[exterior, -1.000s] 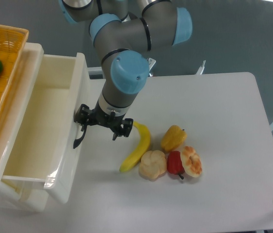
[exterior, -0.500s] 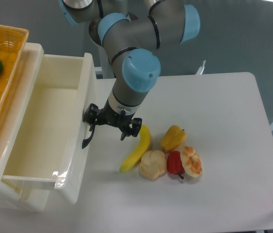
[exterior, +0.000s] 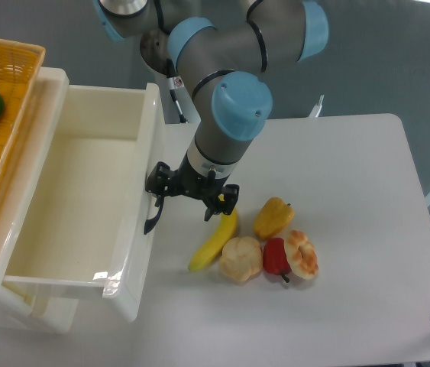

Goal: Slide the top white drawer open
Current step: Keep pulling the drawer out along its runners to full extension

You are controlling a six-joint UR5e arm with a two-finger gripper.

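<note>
The top white drawer (exterior: 85, 206) stood pulled well out at the table's (exterior: 367, 229) left edge, its bin bare inside. At its front wall the gripper (exterior: 190, 197) reached the curved black handle (exterior: 152, 216), though its fingers were open, not clamped there. A banana (exterior: 216, 238) lay just beside it.

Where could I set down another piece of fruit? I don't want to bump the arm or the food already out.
The white table is bare to the right of the yellow pepper and along its near edge. The top white drawer looks empty inside. It is crowded around the banana, where the gripper hangs by the drawer's black handle.
</note>
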